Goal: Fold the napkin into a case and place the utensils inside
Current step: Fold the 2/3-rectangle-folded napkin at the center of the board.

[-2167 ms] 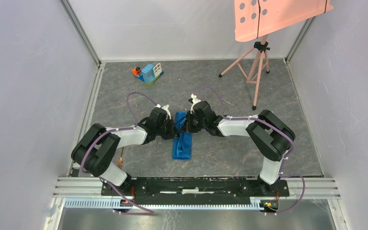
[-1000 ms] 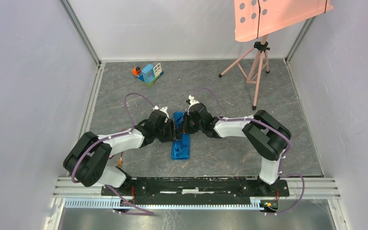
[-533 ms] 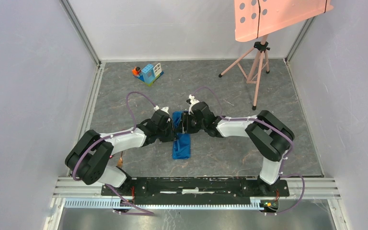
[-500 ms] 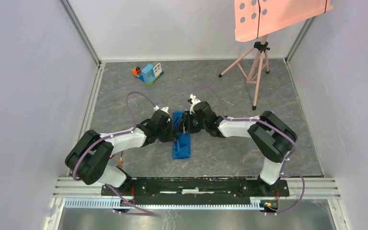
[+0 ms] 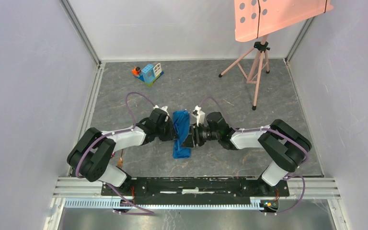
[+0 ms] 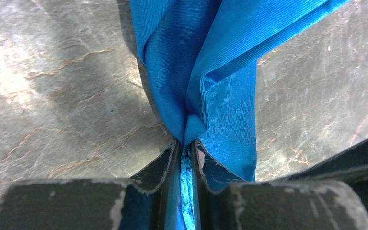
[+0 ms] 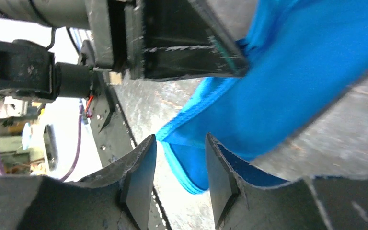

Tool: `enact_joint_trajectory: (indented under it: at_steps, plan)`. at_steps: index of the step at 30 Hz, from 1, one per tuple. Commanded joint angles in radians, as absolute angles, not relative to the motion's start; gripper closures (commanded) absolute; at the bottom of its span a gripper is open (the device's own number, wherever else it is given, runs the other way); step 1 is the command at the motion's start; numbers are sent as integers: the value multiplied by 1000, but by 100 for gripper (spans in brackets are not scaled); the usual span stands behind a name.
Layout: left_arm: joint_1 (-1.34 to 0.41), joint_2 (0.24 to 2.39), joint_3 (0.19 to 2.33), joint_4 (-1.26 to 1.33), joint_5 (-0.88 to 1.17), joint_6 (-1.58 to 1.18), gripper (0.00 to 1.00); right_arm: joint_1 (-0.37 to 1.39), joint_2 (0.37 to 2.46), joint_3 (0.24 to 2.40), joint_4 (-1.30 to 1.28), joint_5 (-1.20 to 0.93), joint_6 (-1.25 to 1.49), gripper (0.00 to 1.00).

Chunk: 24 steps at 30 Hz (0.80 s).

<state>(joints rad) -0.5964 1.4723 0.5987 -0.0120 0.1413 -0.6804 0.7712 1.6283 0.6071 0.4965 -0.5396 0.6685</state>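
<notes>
Brings the right gripper [image 5: 192,137] back nearer than a second ago, fingers a little apart, holding nothing, just beside the napkin [image 5: 182,147]. Pinches the napkin tight in the left gripper [image 6: 187,146], across from it. Leaves it lying long, near to far, between both.
</notes>
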Motion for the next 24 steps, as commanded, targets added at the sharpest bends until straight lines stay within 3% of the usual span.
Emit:
enact_joint_trajectory:
  at_steps: [1,10,16,19,24]
  plan:
    - [-588,1526,563,-4,185,-681,80,808,1677,599,672,-619,700,56]
    - [-588,1489,560,-20,177,-691,81,818,1756,560,658,-576,688,68]
    - [-584,1393,611,-114,227,-669,64,816,1789,537,712,-561,708,73]
    - [-585,1312,648,-166,232,-667,60,815,1786,537,702,-542,704,76]
    - [-587,1292,714,-158,274,-680,71,813,1799,533,719,-536,719,79]
